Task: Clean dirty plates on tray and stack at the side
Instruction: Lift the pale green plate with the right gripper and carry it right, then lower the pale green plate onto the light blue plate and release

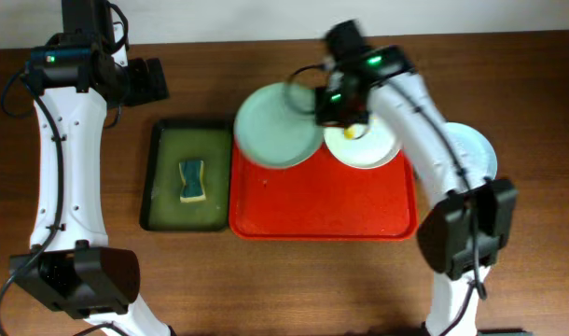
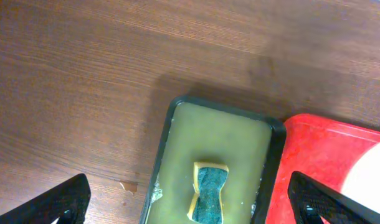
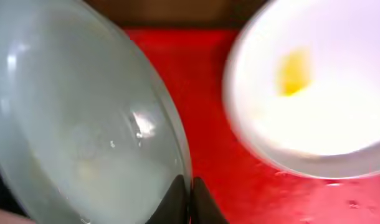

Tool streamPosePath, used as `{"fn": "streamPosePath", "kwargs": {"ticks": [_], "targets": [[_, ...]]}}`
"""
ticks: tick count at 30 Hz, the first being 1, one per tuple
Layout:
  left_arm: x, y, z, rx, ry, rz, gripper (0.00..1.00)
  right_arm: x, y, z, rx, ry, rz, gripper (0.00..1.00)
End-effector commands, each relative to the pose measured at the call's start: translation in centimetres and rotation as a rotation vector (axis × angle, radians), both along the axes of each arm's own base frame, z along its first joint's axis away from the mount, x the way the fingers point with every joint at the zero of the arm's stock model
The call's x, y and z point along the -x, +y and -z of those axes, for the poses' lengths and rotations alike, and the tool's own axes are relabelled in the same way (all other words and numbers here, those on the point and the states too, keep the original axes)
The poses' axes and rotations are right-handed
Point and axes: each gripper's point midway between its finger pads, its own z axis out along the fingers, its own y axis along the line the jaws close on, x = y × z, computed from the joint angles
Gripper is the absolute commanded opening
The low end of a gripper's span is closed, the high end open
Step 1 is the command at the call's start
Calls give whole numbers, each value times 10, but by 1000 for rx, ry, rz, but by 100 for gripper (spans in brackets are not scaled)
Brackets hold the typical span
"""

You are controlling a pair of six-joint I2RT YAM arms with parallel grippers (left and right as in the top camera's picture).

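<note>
The pale blue-green plate [image 1: 277, 126] hangs over the far left corner of the red tray [image 1: 322, 210]. It is pinched at its right-hand rim by the right gripper [image 3: 187, 194], whose fingers are closed tight on the edge with no gap showing. So the plate extends leftward from that gripper, toward the left arm's side. In the wrist view it looks tipped up off the tray (whether its far edge touches anything, I cannot tell).

Just beside it, on the tray, lies the white plate [image 1: 361, 145] with 1 yellow smear [image 3: 293, 70]. A 3rd plate [image 1: 476, 149], pale blue, rests on the table to the right of the tray, partly under the right forearm; that is probably the stacking spot.

The sponge [image 1: 191, 180] sits in the dark green tray [image 1: 163, 210], which is set right against the red tray's left side. The left gripper [image 1: 149, 81], spread wide and holding nothing, hovers nearer the sponge than the right one does. The surface is a brown wooden table [image 1: 508, 56], with open wood behind the green tray.
</note>
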Motion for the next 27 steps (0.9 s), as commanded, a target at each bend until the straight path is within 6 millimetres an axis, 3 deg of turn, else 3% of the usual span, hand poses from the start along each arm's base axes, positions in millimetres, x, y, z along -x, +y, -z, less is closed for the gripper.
{"fn": "streamPosePath", "kwargs": {"ticks": [1, 2, 3, 4, 6, 8, 9, 10, 12, 13, 15, 17, 18, 19, 21, 22, 23, 25, 26, 27], "targets": [[-1, -1, -2, 9, -6, -8, 99, -20, -87, -15, -48, 6, 196, 4], [-1, -1, -2, 9, -6, -8, 99, -22, -128, -13, -35, 16, 285, 4], [-1, -1, -2, 9, -6, -8, 99, -22, -154, -12, -30, 26, 341, 4], [-1, -1, -2, 9, -6, -8, 99, -18, -197, -10, -27, 44, 437, 4], [-1, -1, -2, 9, -6, -8, 99, 8, -271, -5, -25, 111, 602, 4], [-1, -1, -2, 9, -6, -8, 99, 30, -309, -1, 12, 154, 669, 4], [-1, -1, -2, 9, -6, -8, 99, 51, -341, 6, 65, 197, 744, 4], [-1, -1, -2, 9, -6, -8, 99, 62, -352, 11, 63, 224, 777, 4], [-1, -1, -2, 9, -6, -8, 99, 90, -363, 31, 93, 324, 814, 4], [-1, -1, -2, 9, -6, -8, 99, 101, -359, 47, 103, 379, 809, 4], [-1, -1, -2, 9, -6, -8, 99, 111, -353, 75, 98, 426, 801, 4], [-1, -1, -2, 9, -6, -8, 99, 114, -351, 88, 97, 435, 800, 4], [-1, -1, -2, 9, -6, -8, 99, 113, -351, 88, 97, 433, 800, 9], [-1, -1, -2, 9, -6, -8, 99, 113, -351, 88, 97, 433, 800, 40], [-1, -1, -2, 9, -6, -8, 99, 113, -351, 88, 97, 433, 800, 77], [-1, -1, -2, 9, -6, -8, 99, 112, -349, 88, 98, 433, 794, 86], [-1, -1, -2, 9, -6, -8, 99, 110, -346, 88, 101, 431, 783, 93], [-1, -1, -2, 9, -6, -8, 99, 85, -321, 89, 133, 361, 623, 95], [-1, -1, -2, 9, -6, -8, 99, 68, -304, 90, 153, 314, 553, 85], [-1, -1, -2, 9, -6, -8, 99, 57, -290, 90, 164, 283, 511, 82]]}}
